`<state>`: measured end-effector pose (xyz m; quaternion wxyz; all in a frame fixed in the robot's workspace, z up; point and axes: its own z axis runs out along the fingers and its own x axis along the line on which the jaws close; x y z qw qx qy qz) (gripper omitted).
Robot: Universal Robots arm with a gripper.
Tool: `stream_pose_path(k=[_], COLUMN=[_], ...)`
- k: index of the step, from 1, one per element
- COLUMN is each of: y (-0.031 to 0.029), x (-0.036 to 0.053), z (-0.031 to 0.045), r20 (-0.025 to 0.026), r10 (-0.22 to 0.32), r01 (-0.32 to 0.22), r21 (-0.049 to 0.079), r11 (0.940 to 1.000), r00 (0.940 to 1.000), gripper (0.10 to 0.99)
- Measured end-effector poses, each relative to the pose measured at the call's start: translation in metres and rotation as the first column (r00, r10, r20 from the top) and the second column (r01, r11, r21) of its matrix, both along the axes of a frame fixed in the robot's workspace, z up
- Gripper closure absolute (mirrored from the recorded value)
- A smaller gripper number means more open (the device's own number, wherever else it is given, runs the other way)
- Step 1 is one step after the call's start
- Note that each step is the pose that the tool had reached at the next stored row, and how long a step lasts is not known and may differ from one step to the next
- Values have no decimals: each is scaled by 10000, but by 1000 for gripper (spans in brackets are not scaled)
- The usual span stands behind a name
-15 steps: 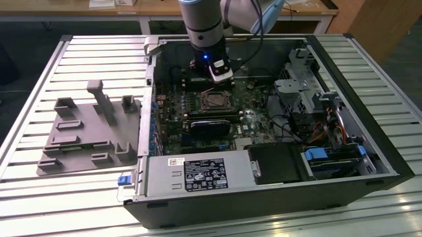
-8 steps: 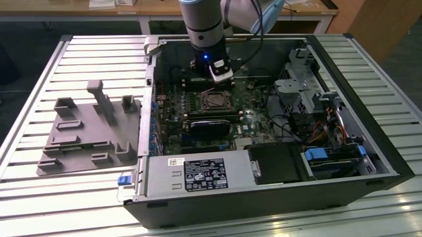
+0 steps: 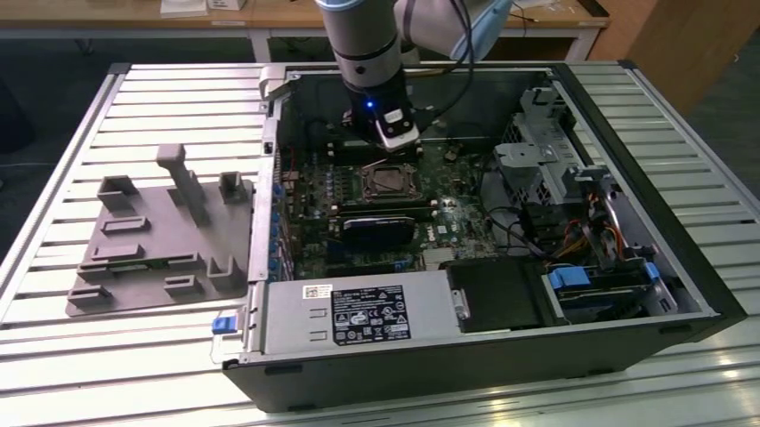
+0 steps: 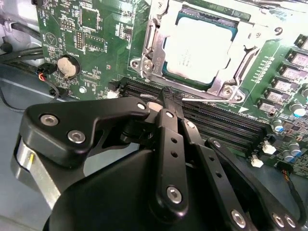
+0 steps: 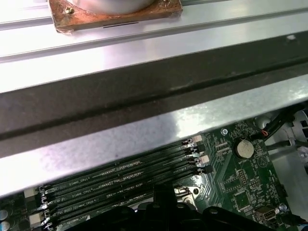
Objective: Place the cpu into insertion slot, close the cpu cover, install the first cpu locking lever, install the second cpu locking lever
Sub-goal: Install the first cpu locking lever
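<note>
One open computer case (image 3: 475,378) lies on the slatted metal surface (image 3: 107,374), with one grey moulded fixture (image 3: 155,253) just to its left. At the near edge of the case sits one silver power supply (image 3: 356,316). Farther in, one black card (image 3: 380,229) stands across the green board (image 3: 457,200). Just beyond the card is the insertion slot (image 3: 386,182). In the second wrist view one cpu (image 4: 199,48) lies seated in it, and one cpu cover (image 4: 243,53) lies flat over the chip, its window framing the grey top. On the far side of the socket run four long black memory slots (image 4: 221,122), and the gripper (image 4: 168,98) hovers over them. Its fingers (image 4: 169,144) are drawn together at the tips with nothing between them. One coin cell (image 4: 67,66) sits on the board nearby. The arm (image 3: 362,44) rises at the far side.
</note>
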<state>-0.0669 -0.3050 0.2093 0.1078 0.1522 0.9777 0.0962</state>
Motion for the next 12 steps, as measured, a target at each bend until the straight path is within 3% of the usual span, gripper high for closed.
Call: stream_pose_path(k=[12], y=[25], x=[-11], z=[-16], r20=[10], r10=[-562], r01=[562], r21=[-44], r11=[9984], r00=[9984], gripper=[980])
